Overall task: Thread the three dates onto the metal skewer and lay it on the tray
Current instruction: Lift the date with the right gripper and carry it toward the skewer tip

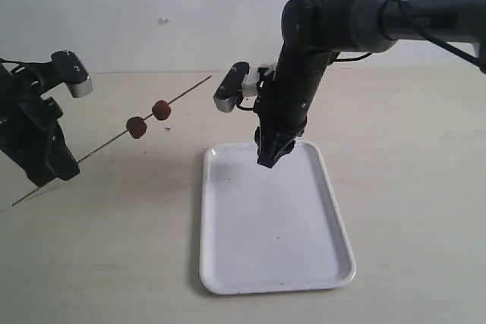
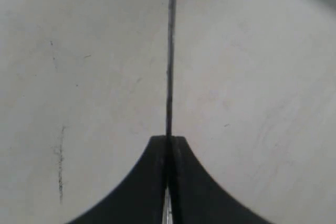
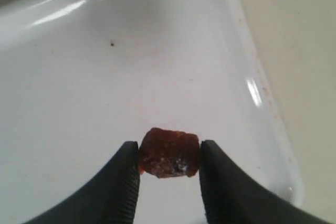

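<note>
Left tool (image 2: 168, 140) clamped closed; right tool (image 3: 169, 153) gripping.

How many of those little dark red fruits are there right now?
3. Two dates sit threaded on the skewer at left; the third date is pinched between the right arm's fingers, over the tray.

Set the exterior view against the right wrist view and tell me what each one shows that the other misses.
Only the exterior view shows the metal skewer, raised at a slant on the left, with two dates threaded on it. Only the right wrist view shows the third date, pinched by the right end effector; the exterior view hides it behind that end effector. Both show the white tray under the right end effector.
</note>
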Controlling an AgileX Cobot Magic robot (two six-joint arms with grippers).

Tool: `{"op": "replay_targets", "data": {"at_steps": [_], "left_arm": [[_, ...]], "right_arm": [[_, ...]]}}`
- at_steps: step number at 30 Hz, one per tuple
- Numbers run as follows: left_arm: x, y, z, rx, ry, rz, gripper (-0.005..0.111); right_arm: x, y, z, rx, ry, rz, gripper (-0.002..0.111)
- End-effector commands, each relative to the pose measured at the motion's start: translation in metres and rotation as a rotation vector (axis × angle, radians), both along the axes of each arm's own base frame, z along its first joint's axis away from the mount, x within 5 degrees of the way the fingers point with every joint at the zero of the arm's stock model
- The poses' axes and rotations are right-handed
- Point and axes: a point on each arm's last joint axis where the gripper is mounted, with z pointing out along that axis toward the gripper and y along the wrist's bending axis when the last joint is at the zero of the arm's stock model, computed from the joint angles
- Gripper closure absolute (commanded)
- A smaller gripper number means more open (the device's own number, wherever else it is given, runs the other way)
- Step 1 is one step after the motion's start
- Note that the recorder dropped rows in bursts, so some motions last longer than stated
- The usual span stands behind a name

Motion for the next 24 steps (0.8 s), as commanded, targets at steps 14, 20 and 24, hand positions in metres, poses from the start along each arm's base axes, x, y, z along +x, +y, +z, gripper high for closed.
{"op": "replay_targets", "data": {"at_steps": [14, 20, 24], "left_arm": [[-0.009, 0.002, 0.001, 0.015, 0.074, -0.084, 0.107], [-0.02, -0.008, 0.005, -0.104, 0.153, -0.236, 0.107], [-0.026, -0.009, 0.006, -0.127, 0.186, -0.319, 0.107]], "right_arm": [[-0.021, -0.029, 0.062, -0.257, 0.014, 0.148, 0.071], [-0.029, -0.021, 0.079, -0.155, -0.008, 0.278, 0.071], [-0.035, -0.014, 0.091, -0.06, -0.027, 0.335, 0.071]]}}
